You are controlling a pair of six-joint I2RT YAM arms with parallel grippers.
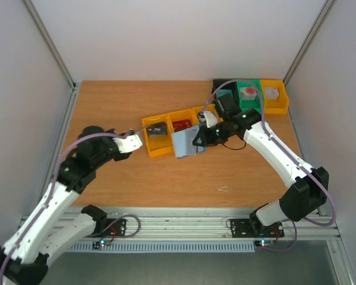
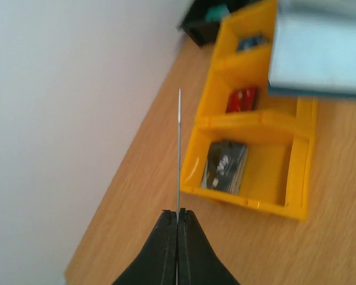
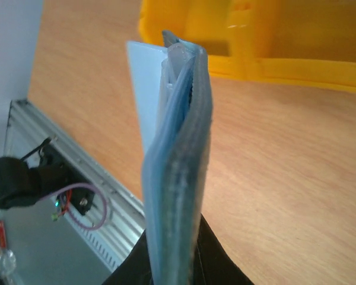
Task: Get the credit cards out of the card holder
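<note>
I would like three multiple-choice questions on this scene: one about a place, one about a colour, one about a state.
1. The dark grey card lies A inside the yellow bin B beside it C under it.
2. The card holder is A red B blue C black.
3. The right gripper is A open B shut on nothing C shut on the card holder.
Answers: 1 A, bin walls surround it; 2 B, its cover shows blue; 3 C, it grips the card holder's edge.
</note>
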